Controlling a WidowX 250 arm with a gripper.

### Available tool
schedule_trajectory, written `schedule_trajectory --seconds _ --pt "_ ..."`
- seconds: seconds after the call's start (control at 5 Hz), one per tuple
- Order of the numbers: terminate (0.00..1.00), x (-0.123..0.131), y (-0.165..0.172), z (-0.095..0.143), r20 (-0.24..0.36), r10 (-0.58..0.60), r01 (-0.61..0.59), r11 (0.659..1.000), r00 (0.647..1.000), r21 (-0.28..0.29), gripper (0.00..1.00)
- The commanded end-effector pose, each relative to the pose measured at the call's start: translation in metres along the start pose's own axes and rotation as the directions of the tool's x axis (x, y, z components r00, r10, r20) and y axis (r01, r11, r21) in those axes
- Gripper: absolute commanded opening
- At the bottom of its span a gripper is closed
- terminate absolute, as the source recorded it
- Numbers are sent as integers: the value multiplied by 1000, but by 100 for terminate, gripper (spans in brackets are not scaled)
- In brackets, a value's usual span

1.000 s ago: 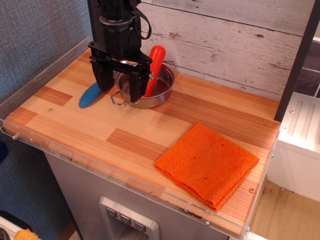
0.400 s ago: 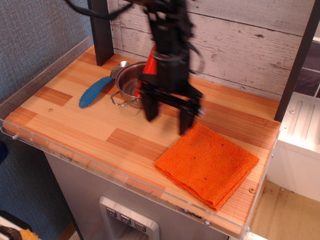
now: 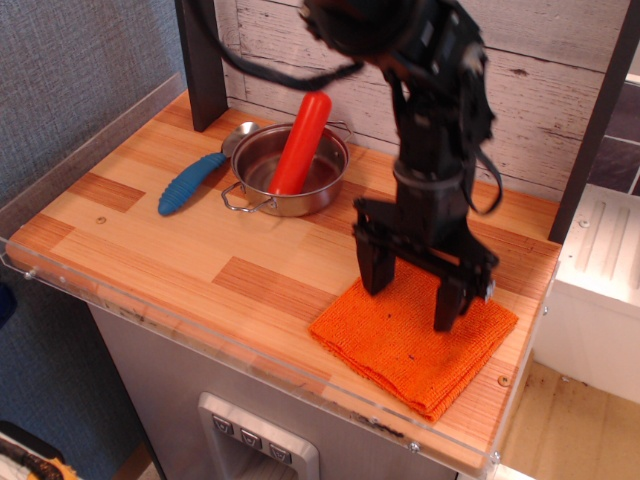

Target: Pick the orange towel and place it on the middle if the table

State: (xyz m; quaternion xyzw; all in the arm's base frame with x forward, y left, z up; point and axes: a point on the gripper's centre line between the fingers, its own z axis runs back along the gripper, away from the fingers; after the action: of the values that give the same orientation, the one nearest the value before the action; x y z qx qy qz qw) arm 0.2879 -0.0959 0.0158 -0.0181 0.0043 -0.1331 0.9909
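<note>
Directly beneath the spread-jawed gripper (image 3: 412, 295), the orange towel (image 3: 414, 331), ungrasped.

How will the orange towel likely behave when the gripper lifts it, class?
The towel is folded knitted cloth, so it will probably sag and may unfold. It looks light. Its rough weave should not slip between the fingers of the open gripper above it.

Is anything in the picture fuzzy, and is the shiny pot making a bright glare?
In the observation.image view, the arm's upper part looks a bit smeared, and the gripper with its open fingers over the orange towel is slightly blurred too. The steel pot shows soft reflections, no harsh glare. The table is evenly lit, with faint shadows.
</note>
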Motion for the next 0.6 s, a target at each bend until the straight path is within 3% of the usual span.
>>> schedule_trajectory --seconds 0.0,0.4 --pt "0 -3 -8 -1 34 -10 8 998 999 59 100" --pt "0 -31 9 -32 -65 6 1 995 998 100 100"
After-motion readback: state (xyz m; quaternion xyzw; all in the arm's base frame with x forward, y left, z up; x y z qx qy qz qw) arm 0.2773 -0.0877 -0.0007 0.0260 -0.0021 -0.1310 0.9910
